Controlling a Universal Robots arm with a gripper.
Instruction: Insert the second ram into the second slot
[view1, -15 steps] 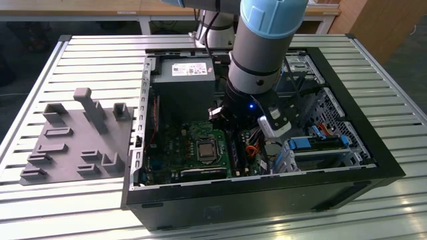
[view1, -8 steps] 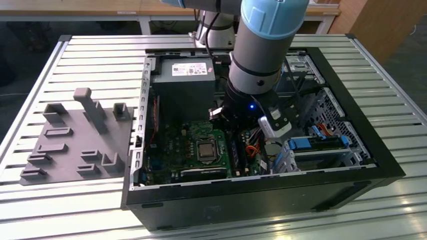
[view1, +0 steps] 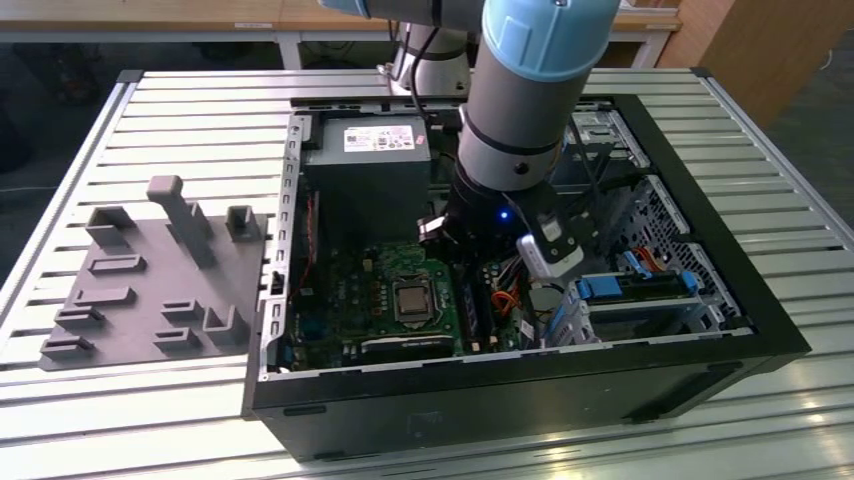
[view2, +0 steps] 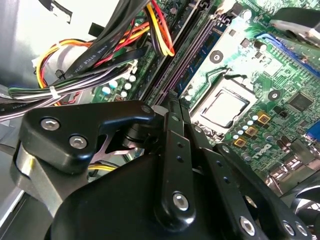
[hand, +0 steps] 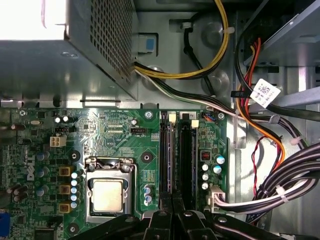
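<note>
Pinching together to a thin gap, the gripper's (view2: 175, 97) fingers (view2: 175, 145) appear clamped on the top edge of the ram (view2: 198, 52), a thin blue stick standing on edge. The ram stands in the slot (hand: 164, 160) nearer the CPU socket (hand: 107, 195) and runs straight away from the fingertips. How deeply it is seated cannot be told. The neighbouring slot (hand: 187, 160) also holds a ram stick. White latches (hand: 172, 118) mark the far ends of both.

Doing this step well likely means keeping the stick upright and parallel to the slot walls. The push should go straight down and evenly along the stick's length, so neither end rides high. A tilted push could bind the stick or strain the board.

The first wrist view looks down on the board. It shows both slots side by side and the fingers lined up with the ram, which is the best check of alignment. The second wrist view looks low along the stick. It shows the ram's blue face and a cable bundle (view2: 100, 55) just beside the gripper, a possible snag. The exterior view shows the arm (view1: 534, 100) reaching down into the open case (view1: 747, 300). A grey fixture (view1: 147, 280) lies well apart on the exterior view's left.
</note>
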